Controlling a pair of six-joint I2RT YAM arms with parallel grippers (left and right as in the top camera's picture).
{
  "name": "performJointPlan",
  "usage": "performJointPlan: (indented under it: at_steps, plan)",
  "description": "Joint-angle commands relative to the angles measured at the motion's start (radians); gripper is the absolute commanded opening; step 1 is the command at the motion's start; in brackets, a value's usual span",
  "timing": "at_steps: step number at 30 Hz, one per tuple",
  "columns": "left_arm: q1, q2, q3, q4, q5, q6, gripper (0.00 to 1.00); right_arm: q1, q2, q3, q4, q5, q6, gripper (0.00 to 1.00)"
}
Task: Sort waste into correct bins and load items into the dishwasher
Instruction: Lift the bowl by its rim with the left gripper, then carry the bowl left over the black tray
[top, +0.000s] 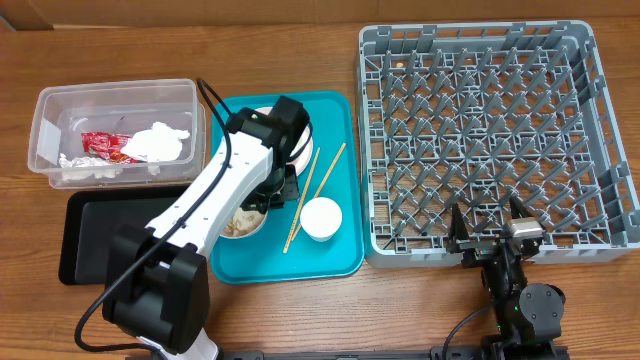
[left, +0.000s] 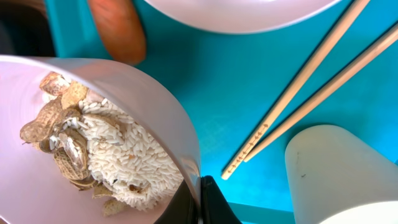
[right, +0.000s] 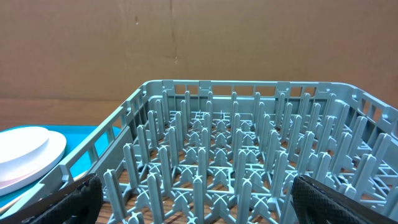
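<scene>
My left gripper is shut on the rim of a white bowl holding beige food scraps and white rice, above the teal tray. In the overhead view the gripper reaches down to this bowl. An orange carrot lies just beyond it. The chopsticks and a small white cup lie to the right. A white plate is partly hidden under the arm. My right gripper is open and empty at the grey dish rack's front edge.
A clear tub at the far left holds a red wrapper and a white tissue. A black tray lies in front of it. The right wrist view looks across the rack's pegs to a cardboard wall.
</scene>
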Motion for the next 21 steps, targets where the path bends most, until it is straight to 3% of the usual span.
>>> performJointPlan:
  at_steps: [1,11,21]
  plan:
    - [-0.003,-0.003,0.06,-0.024,-0.067,0.023,0.04,-0.004,-0.01,-0.011,0.006,-0.003,-0.002,1.0]
    - [0.145,-0.148,0.091,-0.089,-0.069,0.054,0.04,-0.004,-0.01,-0.011,0.006,-0.003,-0.002,1.0]
    - [0.449,-0.254,0.091,-0.13,-0.05,0.072,0.04,-0.004,-0.01,-0.011,0.006,-0.003,-0.002,1.0]
